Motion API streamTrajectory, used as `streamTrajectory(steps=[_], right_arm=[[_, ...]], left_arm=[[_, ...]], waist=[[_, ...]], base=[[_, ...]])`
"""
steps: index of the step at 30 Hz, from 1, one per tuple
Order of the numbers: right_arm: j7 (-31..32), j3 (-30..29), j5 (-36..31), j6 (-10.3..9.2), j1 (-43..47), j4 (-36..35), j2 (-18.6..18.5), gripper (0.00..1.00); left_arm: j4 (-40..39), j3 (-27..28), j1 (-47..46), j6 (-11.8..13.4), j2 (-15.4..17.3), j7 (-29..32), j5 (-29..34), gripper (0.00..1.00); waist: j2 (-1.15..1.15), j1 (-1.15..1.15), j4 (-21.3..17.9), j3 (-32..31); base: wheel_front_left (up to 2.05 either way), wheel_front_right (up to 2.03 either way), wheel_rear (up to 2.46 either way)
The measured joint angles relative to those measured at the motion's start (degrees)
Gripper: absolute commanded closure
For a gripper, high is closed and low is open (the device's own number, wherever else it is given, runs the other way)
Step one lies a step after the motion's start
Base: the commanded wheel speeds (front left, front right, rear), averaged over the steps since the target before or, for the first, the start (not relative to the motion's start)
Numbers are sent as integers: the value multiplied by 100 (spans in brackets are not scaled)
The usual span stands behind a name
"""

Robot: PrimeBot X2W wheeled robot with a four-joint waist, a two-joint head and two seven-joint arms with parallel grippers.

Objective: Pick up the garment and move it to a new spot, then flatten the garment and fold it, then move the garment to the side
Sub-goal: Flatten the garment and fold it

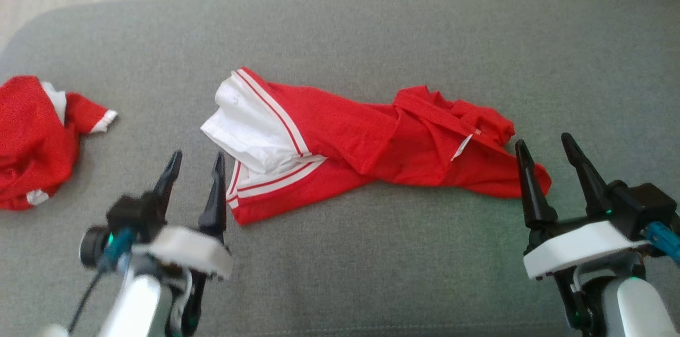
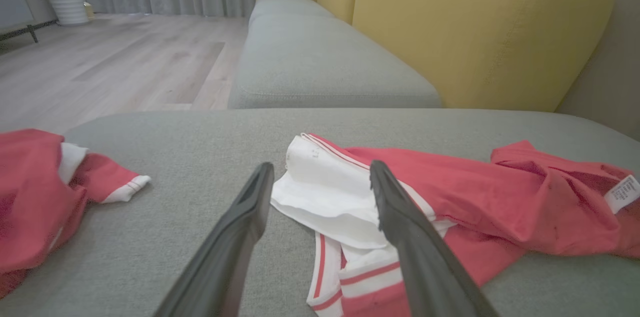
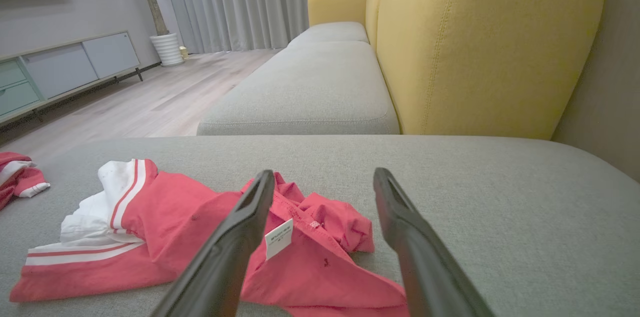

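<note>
A red garment [image 1: 366,137] with white striped trim lies crumpled and twisted across the middle of the grey cushion [image 1: 372,252]. Its white end points left, its bunched red end with a white tag points right. My left gripper [image 1: 195,160] stands open just left of the white end, which shows between its fingers in the left wrist view [image 2: 330,192]. My right gripper [image 1: 547,145] is open beside the red end, which shows between its fingers in the right wrist view. In the right wrist view, the garment [image 3: 200,227] spreads to the left of the gripper [image 3: 324,181].
A second red and white garment [image 1: 32,135] lies bunched at the cushion's left edge. A yellow sofa back [image 3: 480,42] and another grey seat [image 3: 310,92] stand behind. Wooden floor [image 2: 110,62] lies beyond the cushion's far left.
</note>
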Motion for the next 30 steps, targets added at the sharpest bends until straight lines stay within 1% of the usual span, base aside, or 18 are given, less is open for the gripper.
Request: streamTrajectory(steps=[4, 7, 8, 13, 17, 21, 22, 23, 24, 27, 30], right_arm=[[0, 1, 0, 0, -43, -56, 12, 0], [-1, 1, 0, 0, -138, -67, 19, 0], [-2, 8, 0, 0, -269, -69, 20, 0], [-59, 23, 0, 0, -543, -34, 21, 0], [-109, 91, 10, 0, -641, 81, 22, 0], [-136, 96, 60, 0, -644, 185, 22, 0], [-136, 98, 74, 0, -645, 210, 22, 0], [-136, 97, 77, 0, -647, 226, 22, 0], [-136, 96, 90, 0, -649, 237, 22, 0], [-136, 113, 91, 0, -690, 310, 22, 0], [-102, 214, 42, 0, -800, 417, 9, 0]], left_arm=[[372, -10, -582, -85, -9, 275, -129, 0], [855, 66, -1211, -215, -35, 536, -314, 0], [1240, 96, -1613, -304, -55, 693, -409, 0], [2454, 113, -2454, -641, -118, 1133, -690, 0], [3384, 164, -2860, -810, -145, 1371, -895, 0], [3979, 253, -3188, -973, -209, 1524, -1066, 0], [4107, 260, -3290, -1010, -222, 1564, -1123, 34], [4219, 254, -3370, -1016, -233, 1586, -1135, 76], [4315, 258, -3422, -1066, -247, 1586, -1163, 100], [4545, 229, -3470, -1163, -266, 1525, -1200, 100], [4702, 125, -3529, -1198, -298, 1336, -1190, 100]], waist=[[0, 0, 5, 219], [0, 0, 2, 435], [0, 0, -7, 589], [0, 1, -44, 946], [0, 1, -118, 1116], [0, 1, -157, 1147], [0, 1, -160, 1139], [0, 1, -158, 1130], [0, 1, -153, 1122], [0, 1, -134, 1086], [0, 1, -111, 1056]], base=[[0, 0, 0], [0, 0, 0], [0, 0, 0], [0, 0, 0], [0, 0, 0], [0, 0, 0], [0, 0, 0], [0, 0, 0], [0, 0, 0], [0, 0, 0], [0, 0, 0]])
